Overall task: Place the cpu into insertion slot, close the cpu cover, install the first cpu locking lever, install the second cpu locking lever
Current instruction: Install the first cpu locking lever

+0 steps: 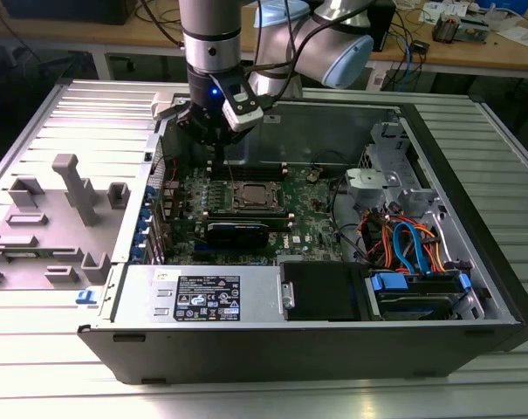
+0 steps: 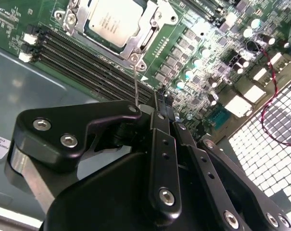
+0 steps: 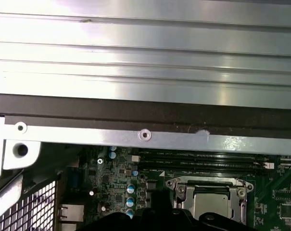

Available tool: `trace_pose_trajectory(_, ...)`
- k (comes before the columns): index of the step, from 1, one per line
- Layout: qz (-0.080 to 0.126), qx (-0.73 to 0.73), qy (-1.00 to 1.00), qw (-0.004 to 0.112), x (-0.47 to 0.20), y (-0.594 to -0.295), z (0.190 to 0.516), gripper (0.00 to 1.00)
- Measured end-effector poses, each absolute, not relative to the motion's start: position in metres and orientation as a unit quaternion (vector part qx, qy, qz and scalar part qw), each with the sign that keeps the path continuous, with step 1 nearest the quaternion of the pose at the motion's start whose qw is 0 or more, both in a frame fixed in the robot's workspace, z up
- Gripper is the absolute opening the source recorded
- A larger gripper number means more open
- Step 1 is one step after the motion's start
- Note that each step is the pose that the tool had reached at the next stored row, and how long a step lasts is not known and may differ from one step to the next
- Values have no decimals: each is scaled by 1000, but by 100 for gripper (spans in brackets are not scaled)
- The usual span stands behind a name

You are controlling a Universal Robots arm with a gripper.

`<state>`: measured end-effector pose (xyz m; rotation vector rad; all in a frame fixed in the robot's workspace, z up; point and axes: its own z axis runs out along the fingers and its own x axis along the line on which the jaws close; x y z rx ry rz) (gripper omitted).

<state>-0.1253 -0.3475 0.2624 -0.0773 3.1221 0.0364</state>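
In the exterior view we see the gripper [image 1: 220,150] hanging inside the open computer case [image 1: 473,253], low over the circuit board [image 1: 312,223]. It is just beside the chip [image 1: 253,195], on the exterior view's left of it. The chip already lies in its socket and hides it, so we judge the first step done. In the second wrist view the chip [image 2: 114,21] shows its grey top through the cut-out of the cover plate [image 2: 152,33]. The plate lies flat around it, so the cover looks closed to us. A thin wire lever [image 2: 135,79] stands up from the plate's corner near the memory slots [image 2: 87,62] and reaches the gripper [image 2: 162,96]. Its fingers look pressed together, but we cannot tell whether they touch the wire. That lever is not yet down, so the latching remains to be done, and we cannot make out the other lever. In the first wrist view the chip [image 3: 210,204] sits framed by the plate [image 3: 183,184], below the case rim [image 3: 87,134].
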Motion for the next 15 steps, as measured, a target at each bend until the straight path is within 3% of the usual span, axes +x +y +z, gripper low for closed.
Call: trace_pose_trajectory(15,11,-25,1000,9,-111,-347,262,11)
